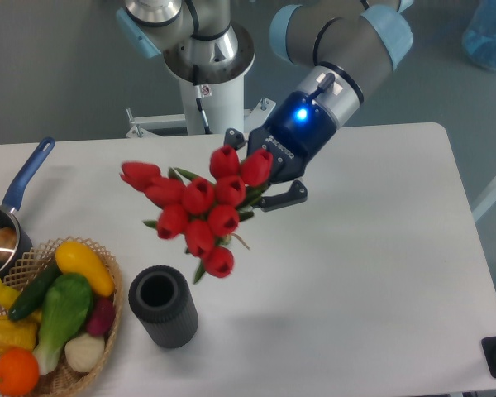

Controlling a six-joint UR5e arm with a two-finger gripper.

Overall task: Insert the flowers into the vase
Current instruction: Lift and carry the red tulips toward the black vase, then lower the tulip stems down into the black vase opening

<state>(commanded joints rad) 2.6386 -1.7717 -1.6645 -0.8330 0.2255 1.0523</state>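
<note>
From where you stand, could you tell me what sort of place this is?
Probably a robotics lab: a white table with an arm mounted on a pedestal, and staged props such as toy produce in a wicker basket.

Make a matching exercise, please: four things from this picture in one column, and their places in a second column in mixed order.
Things:
1. flowers
2. vase
3. basket
4. saucepan

Places:
A. far left edge, blue handle pointing up
B. held in the gripper, above the table
C. bottom left corner, full of toy vegetables
D. standing just right of the basket

Pairs: 1-B, 2-D, 3-C, 4-A
</note>
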